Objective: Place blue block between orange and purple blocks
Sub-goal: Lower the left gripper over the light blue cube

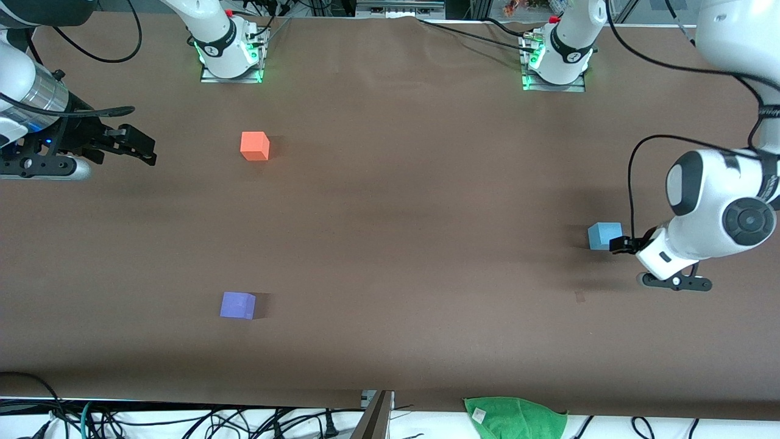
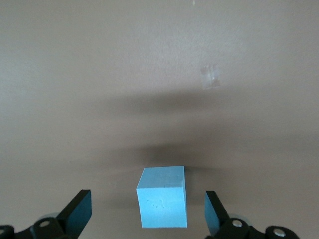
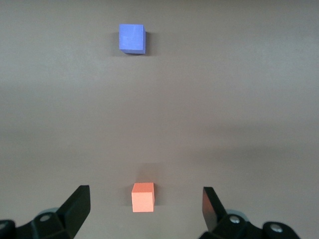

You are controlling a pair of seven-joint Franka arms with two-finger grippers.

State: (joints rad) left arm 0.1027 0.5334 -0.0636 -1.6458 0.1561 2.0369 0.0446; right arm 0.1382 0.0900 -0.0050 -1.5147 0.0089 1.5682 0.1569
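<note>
Blue block (image 1: 604,235) on desk (image 1: 414,244) at left arm's end, well apart from others. Left pincer (image 2: 148,211) spread wide, straddling it, set for pinch. Orange block (image 1: 255,146) and purple block (image 1: 237,305) at right arm's end, purple nearer camera, open gap between them. Right pincer (image 3: 144,206) spread, waiting at desk edge.

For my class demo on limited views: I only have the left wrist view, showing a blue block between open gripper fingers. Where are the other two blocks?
Observer: The orange block and purple block lie toward the right arm's end of the table; the blue block sits at the left arm's end.
Operator: Which one is nearer the front camera?
Observer: The purple one; a bare gap separates them.
Operator: And the right arm?
Observer: It waits, right gripper open, the orange block showing between its fingers.
Operator: Is my block gripped?
Observer: No, the left gripper is open around it.
</note>
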